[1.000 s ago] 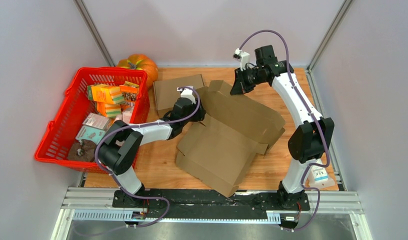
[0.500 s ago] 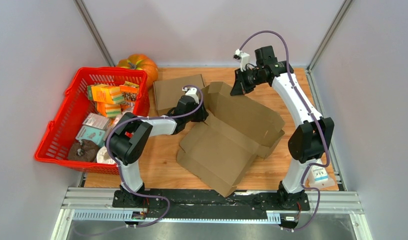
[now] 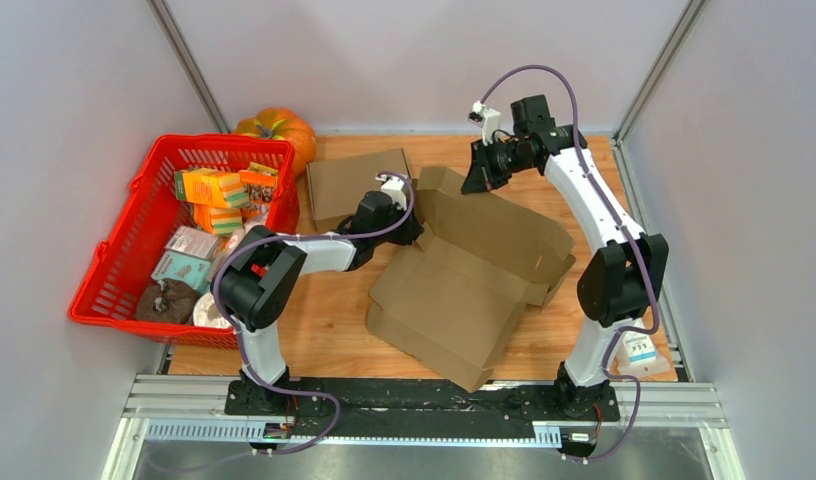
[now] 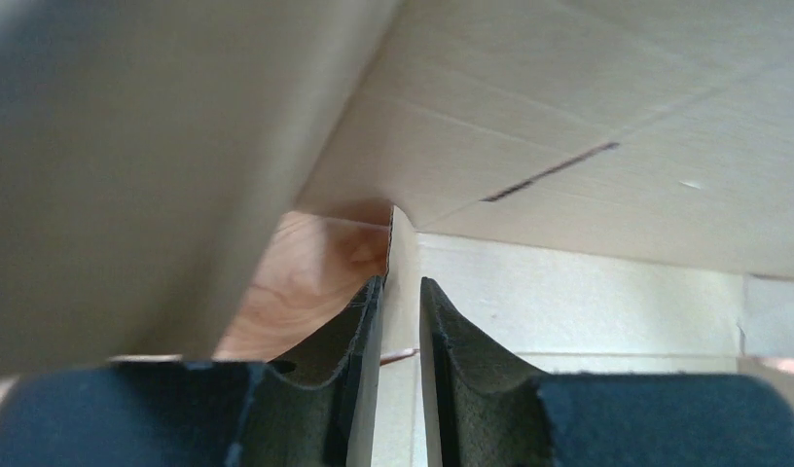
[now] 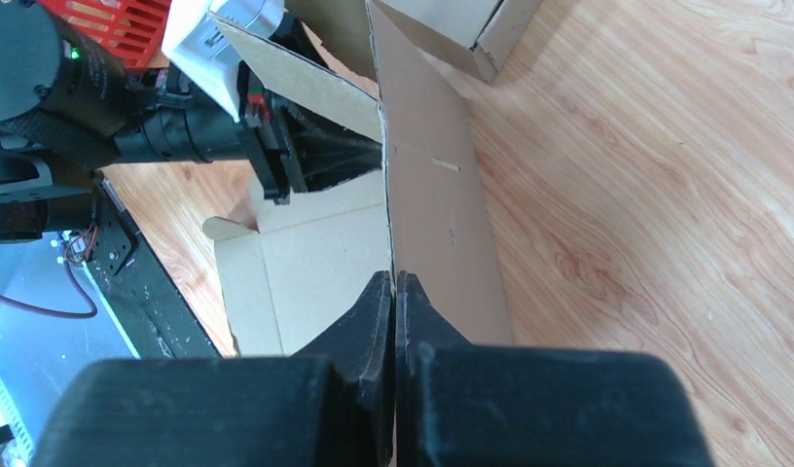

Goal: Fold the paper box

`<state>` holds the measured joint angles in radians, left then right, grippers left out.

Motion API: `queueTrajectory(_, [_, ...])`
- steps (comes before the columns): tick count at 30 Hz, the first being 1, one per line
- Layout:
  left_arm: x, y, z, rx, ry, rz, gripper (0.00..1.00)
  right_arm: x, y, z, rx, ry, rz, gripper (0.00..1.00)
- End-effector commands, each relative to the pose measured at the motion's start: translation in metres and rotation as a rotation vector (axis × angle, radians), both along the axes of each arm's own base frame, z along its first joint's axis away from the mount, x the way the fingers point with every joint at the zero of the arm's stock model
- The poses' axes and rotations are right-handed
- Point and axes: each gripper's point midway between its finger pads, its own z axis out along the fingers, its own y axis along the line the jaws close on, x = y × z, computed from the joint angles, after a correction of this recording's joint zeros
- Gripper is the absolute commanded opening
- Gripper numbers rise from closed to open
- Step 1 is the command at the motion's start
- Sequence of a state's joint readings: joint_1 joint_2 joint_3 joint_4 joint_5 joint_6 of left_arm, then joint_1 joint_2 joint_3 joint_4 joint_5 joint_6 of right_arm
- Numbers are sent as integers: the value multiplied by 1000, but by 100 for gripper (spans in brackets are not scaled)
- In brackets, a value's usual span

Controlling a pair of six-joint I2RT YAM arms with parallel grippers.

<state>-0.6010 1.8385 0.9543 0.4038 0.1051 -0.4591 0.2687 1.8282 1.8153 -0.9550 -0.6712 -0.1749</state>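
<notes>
Right gripper pinched, left part open, arms extended

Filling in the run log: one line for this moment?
stage: folding cardboard box | left gripper: jaws astride a flap edge | right gripper: shut on flap | basket: untouched

Matt brown cardboard box point(image 3: 464, 270); smooth grained wooden table point(image 3: 324, 330); glossy red plastic basket point(image 3: 124, 290); finger pads point(image 4: 349, 370) perhaps rubbery.

text: none legible | paper box point(image 3: 464, 270): plain brown card, no print | packets in red basket point(image 3: 114, 290): coloured print, too small to read | white tag by right arm base point(image 3: 639, 352): blurred marks
</notes>
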Motion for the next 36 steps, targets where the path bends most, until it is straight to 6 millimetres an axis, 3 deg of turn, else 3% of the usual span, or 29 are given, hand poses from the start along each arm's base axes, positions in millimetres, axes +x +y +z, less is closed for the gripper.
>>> queueTrajectory(1, [-31, -36, 18, -65, -48, -214, 28, 3, 8, 23, 65, -75, 3, 0])
queueTrajectory(6, [-55, -57, 17, -108, -23, -348, 29, -1, 6, 23, 70, -107, -14, 0])
queueTrajectory(8, [-63, -65, 0, -114, 34, -389, 30, -3, 7, 24, 66, -120, -17, 0])
queueTrajectory(12, [-70, -60, -7, -128, 38, -377, 33, -5, 3, 13, -4, -124, -23, 0])
queueTrajectory(13, [-70, -59, 9, -146, -5, -380, 37, -5, 2, 12, -23, -129, -24, 0])
queueTrajectory(15, [-78, -48, 14, -127, -25, -371, 42, -7, 0, 7, -79, -151, -18, 0])
queueTrajectory(16, [-80, -43, 39, -142, -79, -364, 45, -8, -1, 4, -96, -151, -16, 0])
queueTrajectory(18, [-89, -31, 53, -140, -117, -341, 48, -9, -1, 4, -125, -186, -9, 0])
queueTrajectory(19, [-92, -24, 85, -164, -177, -328, 52, -11, -1, 4, -132, -197, -2, 0])
queueTrajectory(21, [-94, -13, 112, -172, -241, -292, 52, -14, 1, 4, -138, -221, 12, 0])
queueTrajectory(22, [-98, -5, 140, -186, -290, -272, 53, -14, 2, 5, -140, -244, 33, 0])
queueTrajectory(23, [-93, 4, 152, -171, -320, -216, 54, -17, 4, 6, -143, -263, 47, 0])
queueTrajectory(24, [-85, 11, 175, -165, -364, -169, 61, -16, 3, 6, -159, -282, 48, 0])
queueTrajectory(25, [-83, 24, 179, -118, -347, -112, 70, -17, 3, 6, -168, -304, 65, 0])
queueTrajectory(26, [-70, 37, 186, -74, -361, -21, 70, -18, 5, 7, -171, -314, 79, 0])
queueTrajectory(27, [-60, 44, 208, -52, -402, 31, 71, -20, 6, 7, -169, -321, 90, 0])
queueTrajectory(28, [-55, 46, 197, 12, -372, 39, 71, -20, 6, 8, -164, -326, 99, 0])
queueTrajectory(29, [-49, 47, 200, 40, -379, 43, 71, -21, 8, 8, -164, -339, 116, 1])
queueTrajectory(30, [-43, 44, 217, 49, -412, 33, 72, -21, 8, 9, -161, -344, 121, 1])
queueTrajectory(31, [-38, 39, 205, 85, -383, 11, 72, -21, 8, 8, -161, -347, 128, 1])
queueTrajectory(32, [-35, 32, 217, 92, -416, -33, 72, -21, 9, 8, -162, -351, 134, 1])
queueTrajectory(36, [-22, 18, 204, 164, -416, -114, 73, -21, 10, 7, -162, -353, 152, 0])
